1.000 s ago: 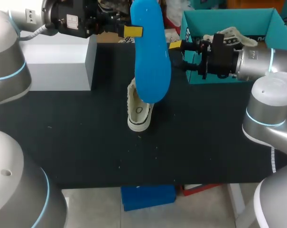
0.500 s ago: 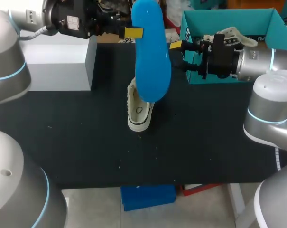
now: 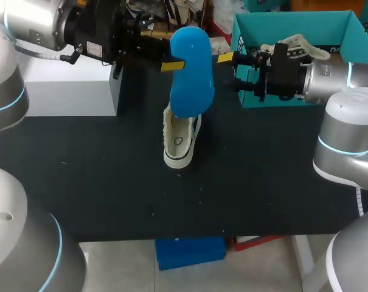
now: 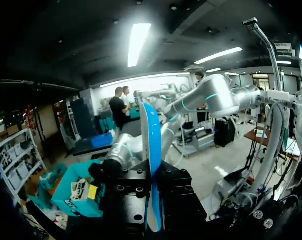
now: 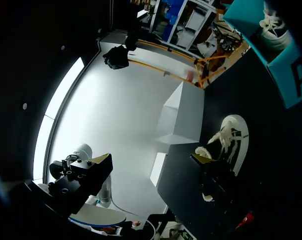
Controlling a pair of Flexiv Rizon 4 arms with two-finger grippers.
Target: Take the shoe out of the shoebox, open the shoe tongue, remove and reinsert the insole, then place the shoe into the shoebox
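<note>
Black bench [image 3: 98, 176] carries a white shoe [image 3: 179, 145]; left end effector [image 3: 171, 62] clenches the blue insole [image 3: 193, 85] over it, right end effector [image 3: 229, 72] released.

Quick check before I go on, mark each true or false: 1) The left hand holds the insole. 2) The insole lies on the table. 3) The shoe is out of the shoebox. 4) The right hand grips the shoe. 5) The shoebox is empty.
1) True: the left hand is shut on the blue insole.
2) False: the insole is held up in the air, over the shoe.
3) True: the shoe stands on the table, apart from the shoebox.
4) False: the right hand is open and empty, beside the shoebox and away from the shoe.
5) False: a second shoe lies in the shoebox.
</note>
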